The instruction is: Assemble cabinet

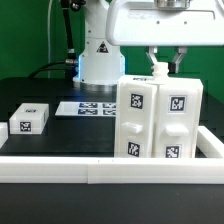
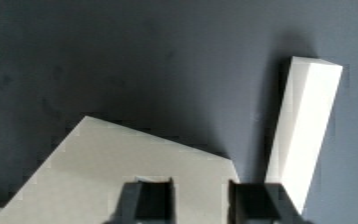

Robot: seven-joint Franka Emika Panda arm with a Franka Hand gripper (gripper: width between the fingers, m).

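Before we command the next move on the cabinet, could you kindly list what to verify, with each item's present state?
1. Cabinet stands upright on the table: ok.
2. Gripper hangs over the cabinet's top: ok.
3. Fingers closed on a part: not yet.
4. Small tagged white piece lies well apart from the cabinet: ok.
5. Marker board lies flat with nothing on it: ok.

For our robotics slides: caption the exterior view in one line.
Robot gripper at the top of an upright white cabinet on a black table.
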